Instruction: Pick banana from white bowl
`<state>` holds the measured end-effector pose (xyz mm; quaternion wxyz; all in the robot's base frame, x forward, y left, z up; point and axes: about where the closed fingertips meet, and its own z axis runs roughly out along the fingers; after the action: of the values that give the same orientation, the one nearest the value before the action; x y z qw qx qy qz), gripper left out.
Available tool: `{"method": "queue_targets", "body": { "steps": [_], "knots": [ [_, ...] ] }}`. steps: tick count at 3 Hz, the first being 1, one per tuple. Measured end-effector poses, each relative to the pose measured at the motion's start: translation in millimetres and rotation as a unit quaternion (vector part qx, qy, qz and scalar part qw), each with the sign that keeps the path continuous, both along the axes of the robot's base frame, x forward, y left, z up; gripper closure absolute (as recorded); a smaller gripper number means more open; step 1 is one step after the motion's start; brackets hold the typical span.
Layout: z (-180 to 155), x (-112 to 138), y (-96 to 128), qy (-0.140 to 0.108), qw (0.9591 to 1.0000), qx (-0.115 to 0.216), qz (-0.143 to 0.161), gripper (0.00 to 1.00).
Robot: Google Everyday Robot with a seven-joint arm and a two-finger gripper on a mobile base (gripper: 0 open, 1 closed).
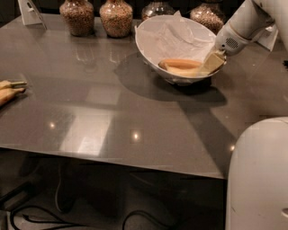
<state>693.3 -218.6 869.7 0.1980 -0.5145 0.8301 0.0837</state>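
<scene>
The white bowl [150, 42] stands at the back right of the dark table, tipped toward me and lined with crumpled white paper. Two bananas lie in its bottom. The pale yellow banana [182, 71] is the nearer one. A darker orange-brown banana [179, 62] lies just behind it. My gripper [211, 64] reaches in over the bowl's right rim, and its tip is at the right end of the pale banana. The white arm [240, 27] runs up to the top right corner.
Several grain jars [116, 18] line the table's back edge behind the bowl. Bananas with greyish stems [10, 90] lie at the left edge. A white card [29, 12] stands at the back left. My white base [258, 175] fills the lower right.
</scene>
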Motion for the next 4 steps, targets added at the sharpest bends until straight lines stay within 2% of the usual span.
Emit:
{"method": "queue_targets", "body": {
  "steps": [1, 2, 3, 4],
  "knots": [
    [1.3, 0.0, 0.0, 0.0, 1.0, 0.0, 0.0, 0.44],
    [-1.7, -1.0, 2.0, 0.006, 1.0, -0.003, 0.006, 0.63],
    [5.0, -0.1, 12.6, 0.001, 0.9998, -0.001, 0.021, 0.86],
    [18.2, 2.0, 24.3, -0.013, 0.9992, 0.003, 0.037, 1.0]
  ]
}}
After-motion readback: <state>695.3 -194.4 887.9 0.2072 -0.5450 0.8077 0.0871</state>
